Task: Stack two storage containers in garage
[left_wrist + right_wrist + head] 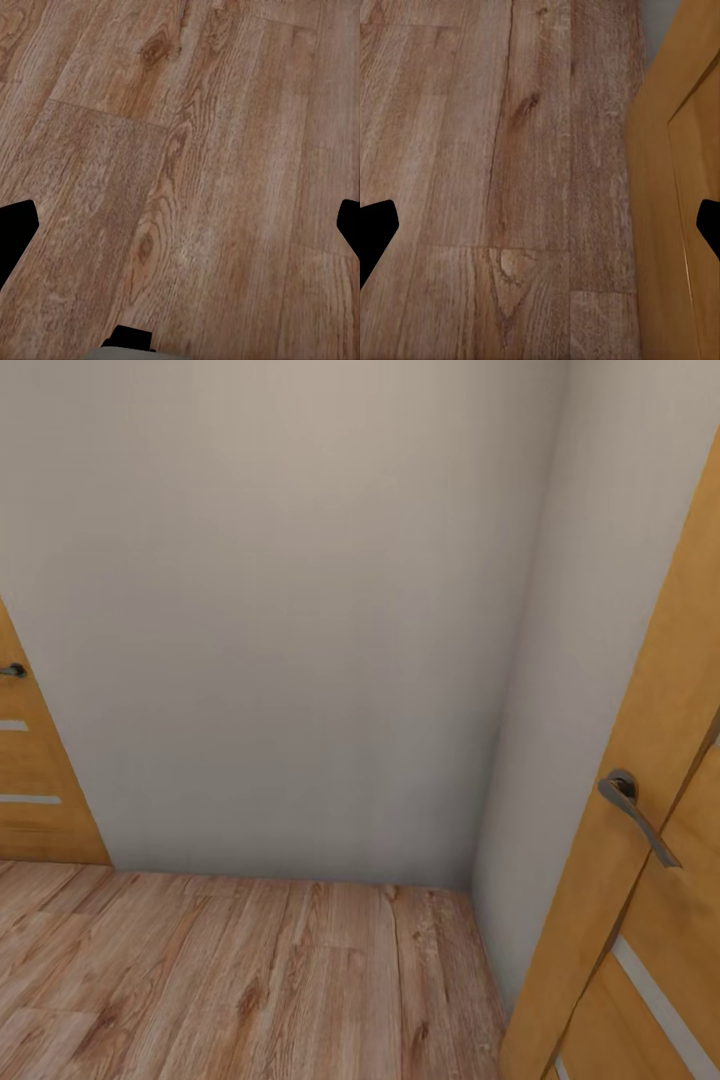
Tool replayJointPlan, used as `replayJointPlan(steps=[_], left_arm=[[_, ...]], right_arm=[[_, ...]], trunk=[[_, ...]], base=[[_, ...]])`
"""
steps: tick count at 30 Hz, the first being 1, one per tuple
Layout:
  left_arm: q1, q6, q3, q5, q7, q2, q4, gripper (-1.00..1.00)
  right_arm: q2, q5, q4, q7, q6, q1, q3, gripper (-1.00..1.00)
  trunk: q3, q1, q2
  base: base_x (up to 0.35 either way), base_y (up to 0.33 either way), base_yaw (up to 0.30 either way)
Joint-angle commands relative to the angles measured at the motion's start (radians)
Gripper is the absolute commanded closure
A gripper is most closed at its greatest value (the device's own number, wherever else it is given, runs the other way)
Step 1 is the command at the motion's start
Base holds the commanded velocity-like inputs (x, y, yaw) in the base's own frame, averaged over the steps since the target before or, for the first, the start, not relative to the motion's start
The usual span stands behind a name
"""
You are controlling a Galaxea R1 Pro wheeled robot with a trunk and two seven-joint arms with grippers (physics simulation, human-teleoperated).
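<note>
No writing, brand or label can be read on anything here. The head view faces a corner of plain pale grey walls [280, 610] above a light wood plank floor [230, 980]. An orange-brown wooden door [650, 780] with pale horizontal inlay strips stands at the right, carrying a grey metal lever handle [635, 812]. At the left edge stands a second orange-brown wooden door [35, 790] with the same pale strips and a small dark handle [12, 671].

The left wrist view looks down on knotted brown floor planks, with the left gripper [180, 225] showing as two black fingertips [15, 232] at opposite edges, spread wide apart with bare floor between them. The right wrist view adds what the left one lacks: the foot of the right-hand door against the planks and a sliver of grey wall. The right gripper [540, 225] likewise has its black fingertips [375, 229] set wide apart, grasping nothing.

The planks suit the living room's floor, but which room this is I cannot tell.
</note>
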Motion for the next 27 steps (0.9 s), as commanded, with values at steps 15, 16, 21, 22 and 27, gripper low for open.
replayJointPlan(steps=[15,16,21,22,27], left_arm=[[-0.002,-0.005,0.003,0.001,-0.001,0.000,0.004,-1.00],[-0.002,-0.005,0.003,0.001,-0.001,0.000,0.004,-1.00],[-0.002,-0.005,0.003,0.001,-0.001,0.000,0.004,-1.00],[-0.002,-0.005,0.003,0.001,-0.001,0.000,0.004,-1.00],[-0.002,-0.005,0.003,0.001,-0.001,0.000,0.004,-1.00]], right_arm=[[0.000,0.000,-0.002,-0.003,0.000,0.001,0.001,-1.00],[0.000,0.000,-0.002,-0.003,0.000,0.001,0.001,-1.00],[0.000,0.000,-0.002,-0.003,0.000,0.001,0.001,-1.00],[0.000,0.000,-0.002,-0.003,0.000,0.001,0.001,-1.00],[0.000,0.000,-0.002,-0.003,0.000,0.001,0.001,-1.00]], trunk=[[-0.001,0.000,-0.001],[-0.001,0.000,-0.001],[-0.001,0.000,-0.001],[-0.001,0.000,-0.001],[-0.001,0.000,-0.001]], base=[[0.223,0.000,0.000],[0.326,0.000,0.000],[0.327,0.000,0.000],[0.327,0.000,0.000],[0.327,0.000,0.000]])
